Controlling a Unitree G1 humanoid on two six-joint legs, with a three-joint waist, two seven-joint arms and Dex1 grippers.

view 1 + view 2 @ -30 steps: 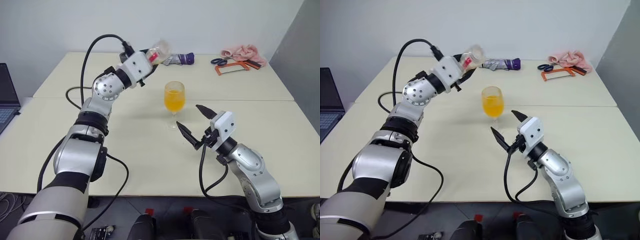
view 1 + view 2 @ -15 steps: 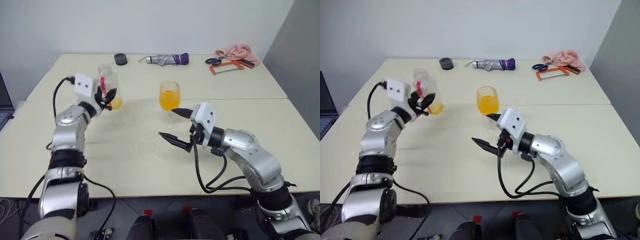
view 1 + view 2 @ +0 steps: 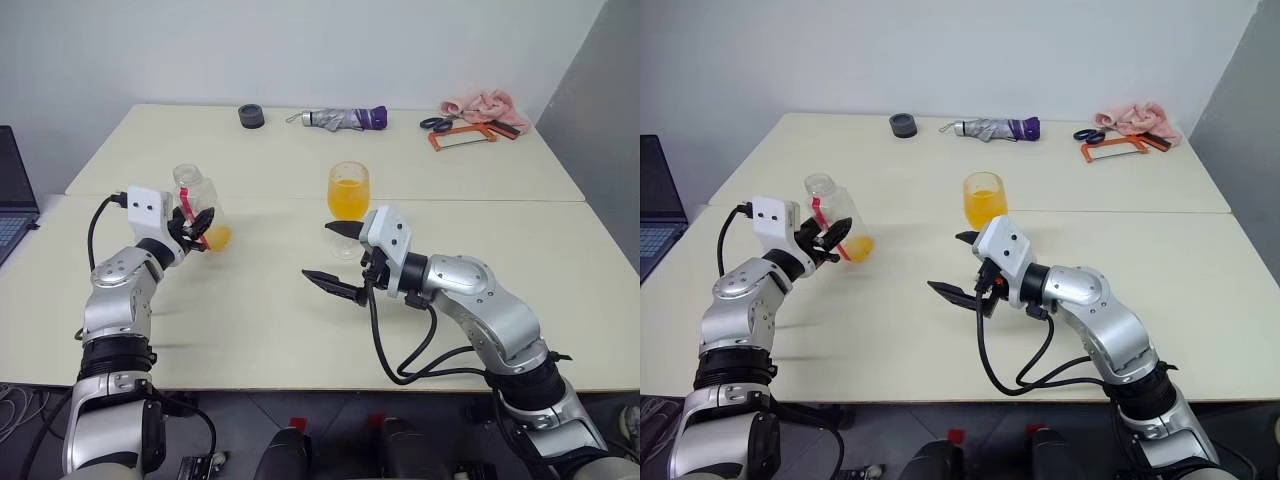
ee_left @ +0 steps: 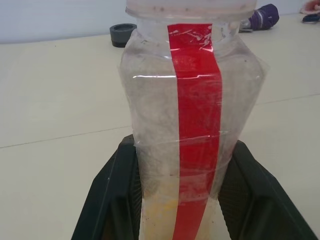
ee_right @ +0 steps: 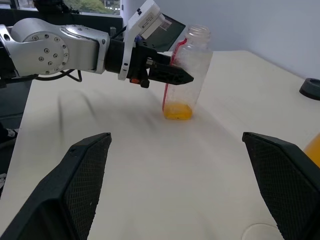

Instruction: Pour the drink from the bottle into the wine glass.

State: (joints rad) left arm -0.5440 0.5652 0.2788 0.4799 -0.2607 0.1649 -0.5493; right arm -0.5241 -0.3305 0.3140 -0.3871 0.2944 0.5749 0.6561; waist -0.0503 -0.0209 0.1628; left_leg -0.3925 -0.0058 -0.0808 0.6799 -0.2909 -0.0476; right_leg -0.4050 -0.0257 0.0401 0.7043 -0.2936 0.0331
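The bottle (image 3: pixel 194 200) stands upright at the table's left, uncapped, with a red strip down its side. My left gripper (image 3: pixel 201 224) is shut on its lower body. A little orange drink (image 5: pixel 177 111) lies in its bottom. Whether its base touches the table I cannot tell. The wine glass (image 3: pixel 348 191) stands in the middle, about half full of orange drink. My right gripper (image 3: pixel 318 251) hangs open just in front of the glass and holds nothing. In the left wrist view the black fingers (image 4: pixel 107 200) clamp both sides of the bottle (image 4: pixel 192 115).
At the table's far edge lie a black ring (image 3: pixel 252 116), a folded umbrella (image 3: pixel 335 118), scissors with an orange-framed saw (image 3: pixel 462 135) and a pink cloth (image 3: pixel 482 102). A laptop (image 3: pixel 12 200) sits off to the left. A seam (image 3: pixel 500 200) runs between the two tabletops.
My left arm has swung down and to the left, turning the bottle from tipped near the glass to upright by the table. My right gripper has shifted left, still open.
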